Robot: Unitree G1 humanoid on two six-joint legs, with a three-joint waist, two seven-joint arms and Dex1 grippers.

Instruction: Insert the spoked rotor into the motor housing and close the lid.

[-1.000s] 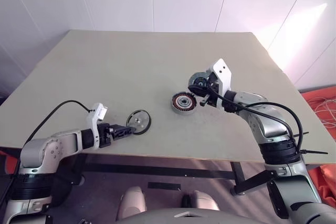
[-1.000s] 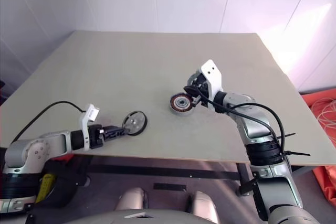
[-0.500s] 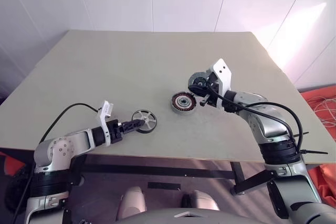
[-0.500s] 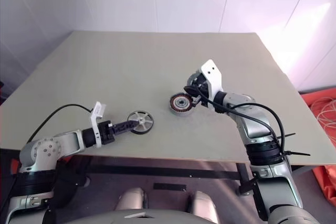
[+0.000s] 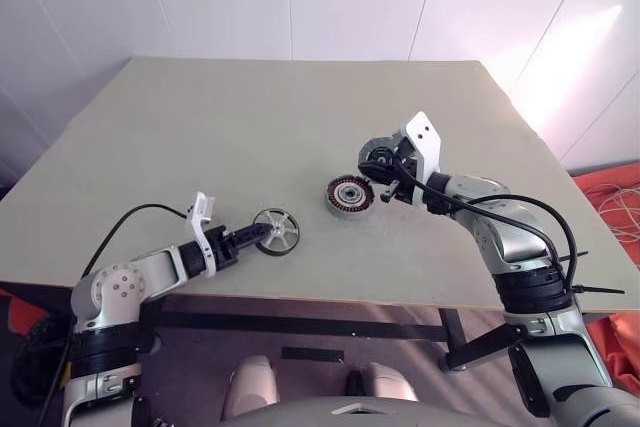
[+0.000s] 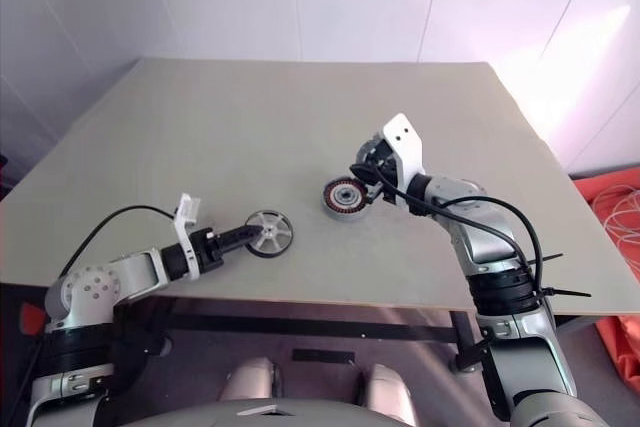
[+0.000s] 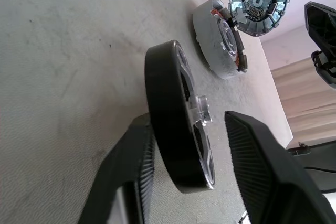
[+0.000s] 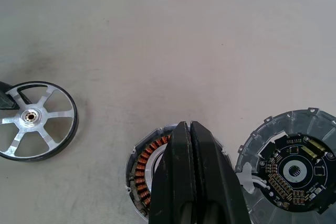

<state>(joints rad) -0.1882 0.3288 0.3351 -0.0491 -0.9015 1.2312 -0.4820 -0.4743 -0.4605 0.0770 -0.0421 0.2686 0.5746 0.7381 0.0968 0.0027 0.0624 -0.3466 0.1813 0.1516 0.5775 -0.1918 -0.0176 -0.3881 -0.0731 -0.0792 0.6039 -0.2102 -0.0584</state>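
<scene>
Beige table [image 5: 250,117]. Left gripper [image 7: 191,153] half-closed astride spoked rotor [image 5: 275,232], one finger touching the rim; seat both squarely before lifting.

— Where's your left arm?
— Low over the table's [image 5: 300,127] near edge, left gripper [image 5: 262,235] part-open, pointing inward.
— And the right?
— Bent above the middle, right gripper [image 8: 190,145] pressed shut, tilted downward.
</scene>
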